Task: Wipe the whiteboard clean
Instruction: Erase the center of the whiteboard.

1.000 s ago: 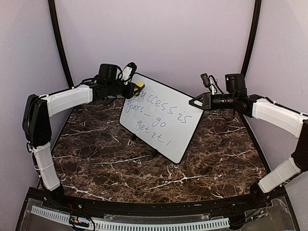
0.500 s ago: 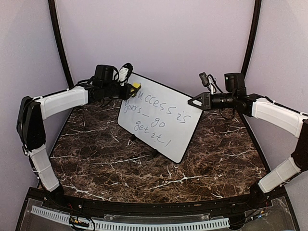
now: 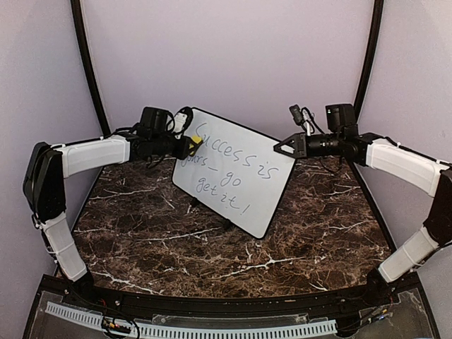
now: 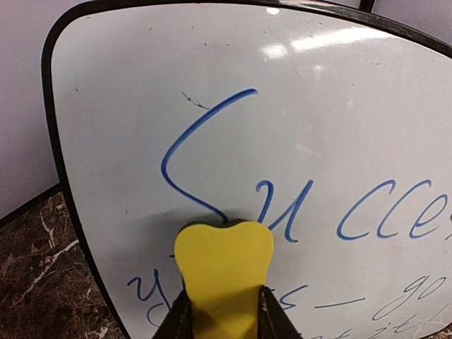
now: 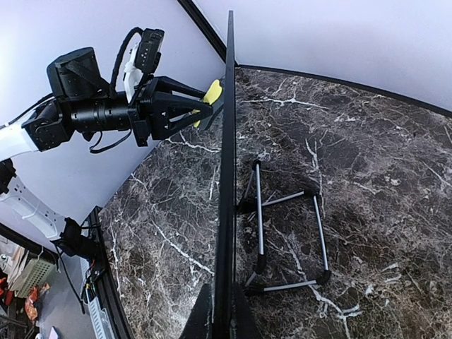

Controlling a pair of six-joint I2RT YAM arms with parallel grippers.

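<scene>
The table (image 3: 141, 233) carries the whiteboard (image 3: 233, 176), which stands tilted at mid-frame of the top view on its wire stand (image 5: 282, 233). The right gripper (image 3: 277, 149) is clamped on the top edge near the right corner, steadying it. The left gripper (image 3: 185, 147) is closed on the yellow eraser (image 4: 224, 268). The eraser has slid down from the upper left corner to the foot of the S (image 4: 166, 159), and the upper part of that letter, covered a moment ago, shows again. I judge no ink has gone yet. The lower lines run off the bottom of the left wrist view. Whether the eraser truly presses the board is hard to tell.
</scene>
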